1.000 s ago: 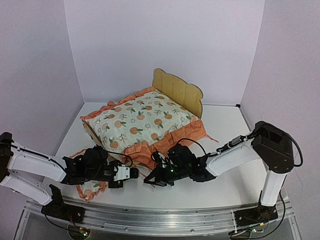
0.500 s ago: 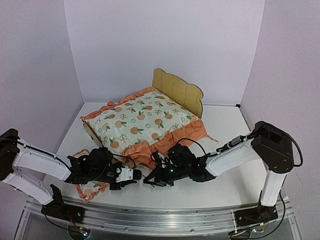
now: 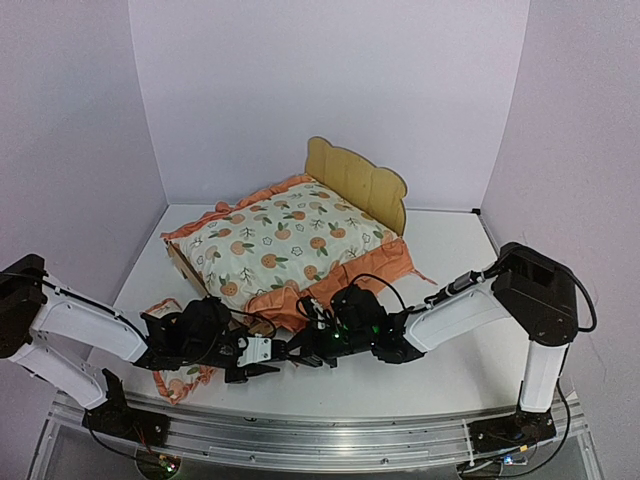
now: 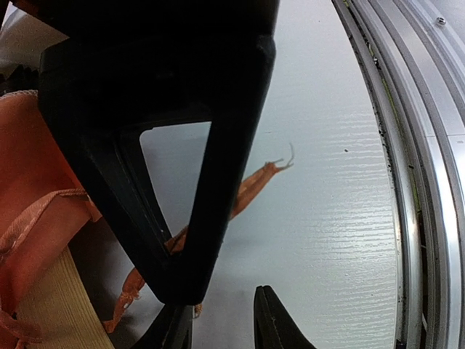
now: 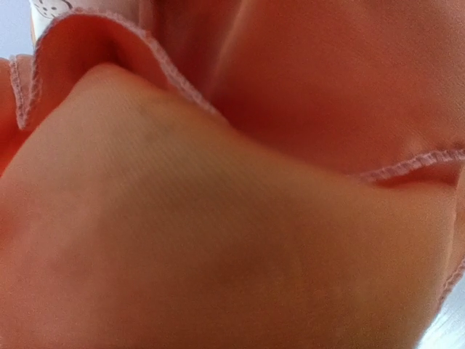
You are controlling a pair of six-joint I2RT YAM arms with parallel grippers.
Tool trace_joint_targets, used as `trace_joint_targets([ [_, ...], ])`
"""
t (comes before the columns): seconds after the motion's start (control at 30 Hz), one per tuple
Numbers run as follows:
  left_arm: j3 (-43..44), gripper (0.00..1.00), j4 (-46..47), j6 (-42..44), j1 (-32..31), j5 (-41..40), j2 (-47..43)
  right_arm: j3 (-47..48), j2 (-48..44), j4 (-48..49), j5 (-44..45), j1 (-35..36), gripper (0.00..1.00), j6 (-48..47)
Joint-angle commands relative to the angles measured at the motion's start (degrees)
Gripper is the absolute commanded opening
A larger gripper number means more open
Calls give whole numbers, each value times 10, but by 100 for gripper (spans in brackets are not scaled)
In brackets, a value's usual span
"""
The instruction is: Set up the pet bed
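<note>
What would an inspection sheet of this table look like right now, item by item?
Surface: white table, smooth.
Job's things: pet bed, wooden headboard upright at the back; fruit-print cushion lies on it, its orange ruffle spilling over the near side.
Clutter: small matching pillow on the table, partly under the left arm; a loose orange tie lies near the left pincer.
Pincers: left pincer open, empty, low over the table; right pincer shut, at the ruffle; whether it grips cloth cannot be told.
Cables: black cable loops along the right arm.
Surroundings: pale lilac walls; metal rail at the near edge.
</note>
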Motion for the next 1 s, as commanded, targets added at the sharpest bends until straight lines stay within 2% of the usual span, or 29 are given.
trace_joint_targets([
  [0.0, 30, 29, 46, -17, -1, -17, 0, 21, 8, 21, -12, 2, 0, 10],
  [0.17, 36, 21, 46, -24, -1, -32, 0, 19, 11, 21, -13, 1, 0, 9],
  [0.37, 43, 0, 42, -34, 0, -40, -4, 22, 17, 20, -20, 1, 0, 12],
  [0.43, 44, 0, 39, -36, 0, -39, -6, 21, 20, 20, -22, 1, 1, 13],
  [0.57, 39, 0, 28, -37, 0, -40, -8, 11, 19, 20, -29, 1, 12, 16],
  [0.73, 20, 0, 19, -18, 0, -52, -13, -20, 10, 20, -37, -1, 19, 9],
  [0.8, 15, 0, 17, -12, 0, -54, -14, -30, 12, 21, -39, -2, 18, 9],
  [0.97, 9, 0, 15, 1, 1, -53, -10, -29, 28, 21, -55, -2, 6, 10],
])
